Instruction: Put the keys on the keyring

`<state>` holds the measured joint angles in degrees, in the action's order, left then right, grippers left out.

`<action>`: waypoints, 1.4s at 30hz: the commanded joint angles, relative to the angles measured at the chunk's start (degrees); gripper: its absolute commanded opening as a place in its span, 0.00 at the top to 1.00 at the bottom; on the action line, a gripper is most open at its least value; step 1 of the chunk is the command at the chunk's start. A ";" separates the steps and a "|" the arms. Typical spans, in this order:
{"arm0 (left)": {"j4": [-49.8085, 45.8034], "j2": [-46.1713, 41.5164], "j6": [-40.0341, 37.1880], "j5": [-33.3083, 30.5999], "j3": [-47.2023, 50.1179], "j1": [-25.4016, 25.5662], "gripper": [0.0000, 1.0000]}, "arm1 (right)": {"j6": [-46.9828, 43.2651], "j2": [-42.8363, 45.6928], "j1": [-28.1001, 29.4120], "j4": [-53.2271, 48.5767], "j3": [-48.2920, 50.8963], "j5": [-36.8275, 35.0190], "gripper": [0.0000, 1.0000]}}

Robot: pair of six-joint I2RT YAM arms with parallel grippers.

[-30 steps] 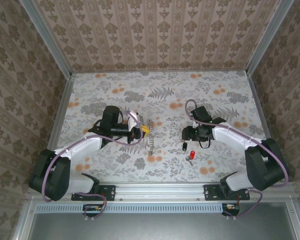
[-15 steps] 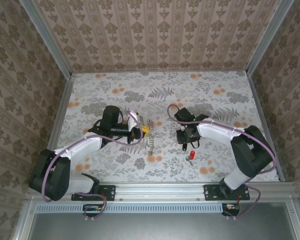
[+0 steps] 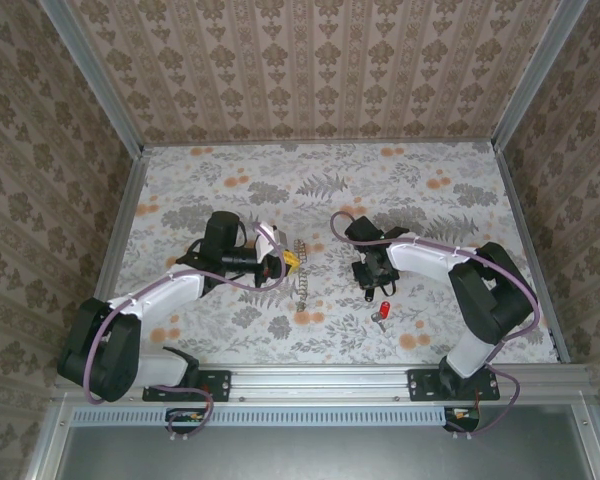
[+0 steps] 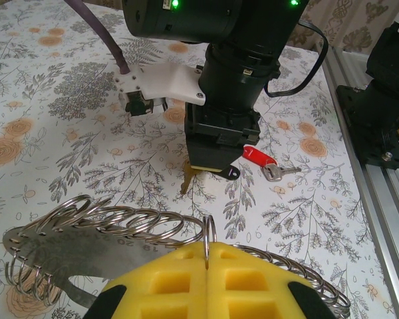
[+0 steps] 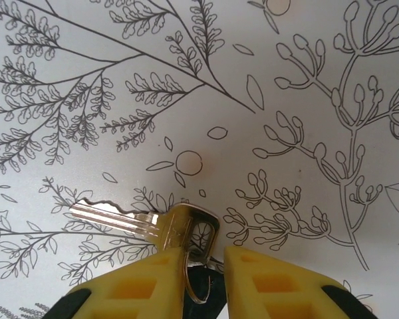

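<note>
The keyring [image 4: 120, 222], a long loop of linked silvery rings, hangs over the floral table, and my left gripper [image 4: 207, 246] is shut on one upright ring of it. From above the keyring [image 3: 302, 272] is a thin strip beside that left gripper [image 3: 289, 261]. My right gripper [image 3: 370, 282] points straight down over the black-headed key [image 3: 369, 294]. In the right wrist view its yellow fingers [image 5: 146, 282] stand narrowly apart around the brass key [image 5: 176, 222], with its small ring and black head [image 5: 209, 299] in the gap. The red-headed key [image 3: 384, 309] lies just nearer.
The red-headed key [image 4: 256, 155] with its silver blade lies just in front of the right gripper [image 4: 209, 166]. Aluminium rails [image 3: 380, 378] border the table's near edge, and papered walls close the other sides. Open tabletop [image 3: 310, 180] lies behind both grippers.
My right arm has swung left and down over the black-headed key, and its jaws have narrowed around it. The left arm and the keyring have not moved.
</note>
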<state>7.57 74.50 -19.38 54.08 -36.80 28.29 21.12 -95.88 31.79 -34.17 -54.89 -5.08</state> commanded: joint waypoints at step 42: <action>-1.17 -0.21 -1.99 2.79 -2.32 0.02 1.00 | 0.41 0.52 -1.47 -1.64 -1.29 1.92 0.82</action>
<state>6.33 74.50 -19.81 54.28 -36.95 28.32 21.17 -94.67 30.59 -34.92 -54.94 -4.05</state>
